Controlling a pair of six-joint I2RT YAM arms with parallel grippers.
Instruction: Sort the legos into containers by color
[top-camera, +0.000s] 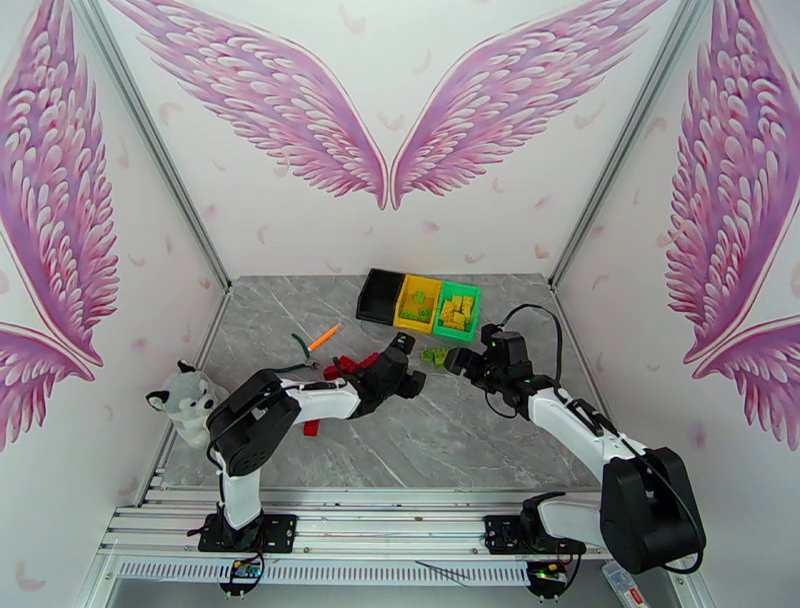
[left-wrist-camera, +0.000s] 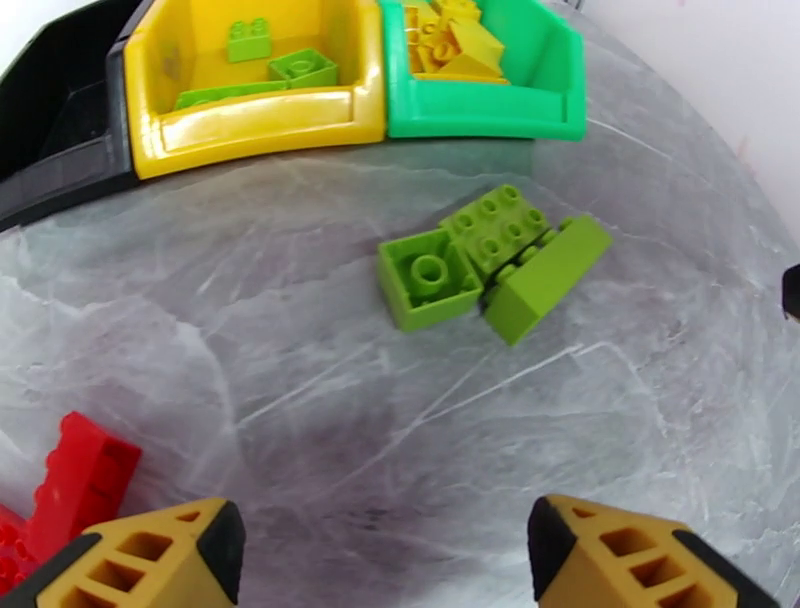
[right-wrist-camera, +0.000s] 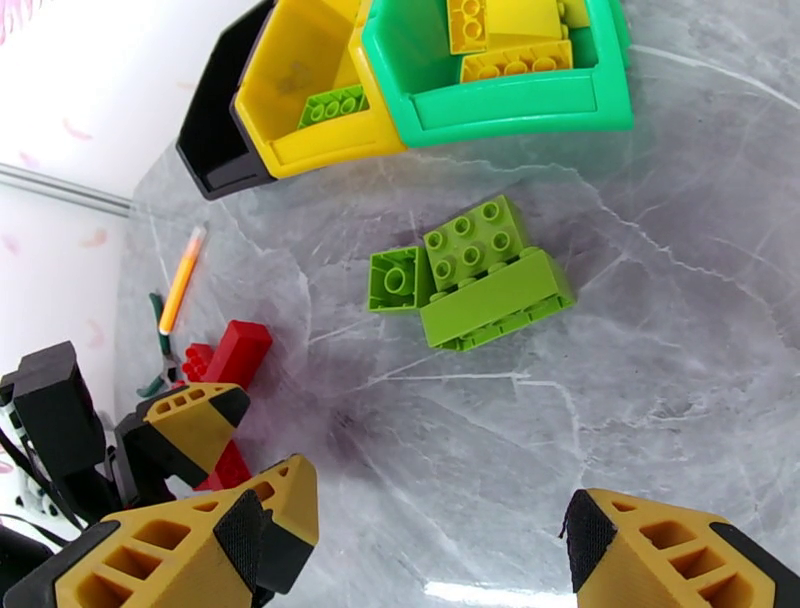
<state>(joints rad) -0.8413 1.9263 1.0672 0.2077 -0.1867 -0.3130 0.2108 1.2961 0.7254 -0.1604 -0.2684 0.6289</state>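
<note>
Three light green legos (left-wrist-camera: 490, 260) (right-wrist-camera: 470, 275) (top-camera: 437, 354) lie clustered on the grey table in front of the containers. Red legos (top-camera: 345, 368) (left-wrist-camera: 80, 480) (right-wrist-camera: 235, 350) lie to the left. My left gripper (top-camera: 408, 366) (left-wrist-camera: 385, 550) is open and empty, just short of the green cluster. My right gripper (top-camera: 455, 360) (right-wrist-camera: 430, 550) is also open and empty, close on the cluster's other side. The yellow container (left-wrist-camera: 260, 120) (right-wrist-camera: 300, 60) holds green bricks, the green container (left-wrist-camera: 480, 115) (right-wrist-camera: 520, 100) holds yellow bricks, and the black container (left-wrist-camera: 60, 150) (right-wrist-camera: 215, 130) looks empty.
Green-handled pliers (top-camera: 315, 345) (right-wrist-camera: 175, 300) lie left of the red bricks. A plush husky toy (top-camera: 185, 400) stands at the table's left edge. The two grippers sit very near each other. One red brick (top-camera: 312, 428) lies under the left arm.
</note>
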